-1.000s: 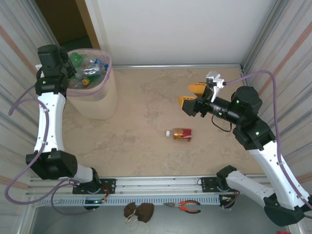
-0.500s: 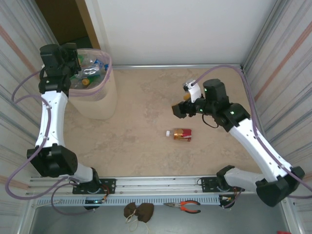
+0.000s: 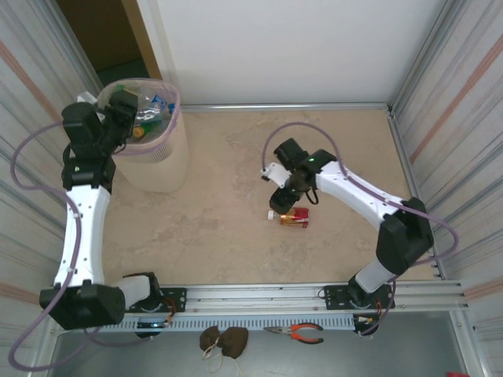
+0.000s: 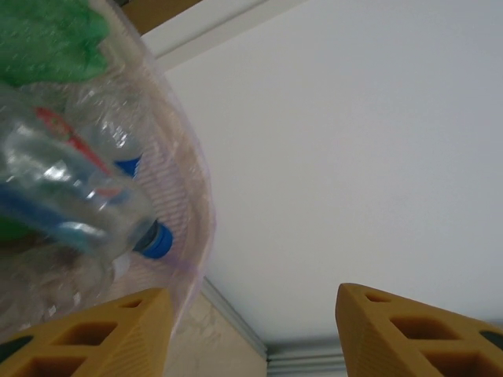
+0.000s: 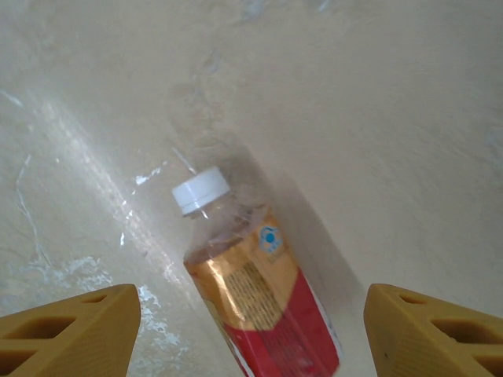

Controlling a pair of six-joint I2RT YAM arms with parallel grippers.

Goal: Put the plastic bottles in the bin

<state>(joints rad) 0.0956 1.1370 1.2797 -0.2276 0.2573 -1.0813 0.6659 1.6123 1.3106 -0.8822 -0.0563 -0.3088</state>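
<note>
Since it was lowered from higher up, the right gripper [image 3: 280, 196] is now poised just above the last bottle [image 5: 255, 306], its jaws spread and nothing held. That bottle lies on its side on the table [image 3: 212, 236], white cap leftward, well apart from the bin [image 3: 161, 169], so one pick is judged to remain. The left gripper [image 4: 251, 330] is held open and empty over the bin's rim, crowding that corner. Bare tabletop is left between bottle and bin.
</note>
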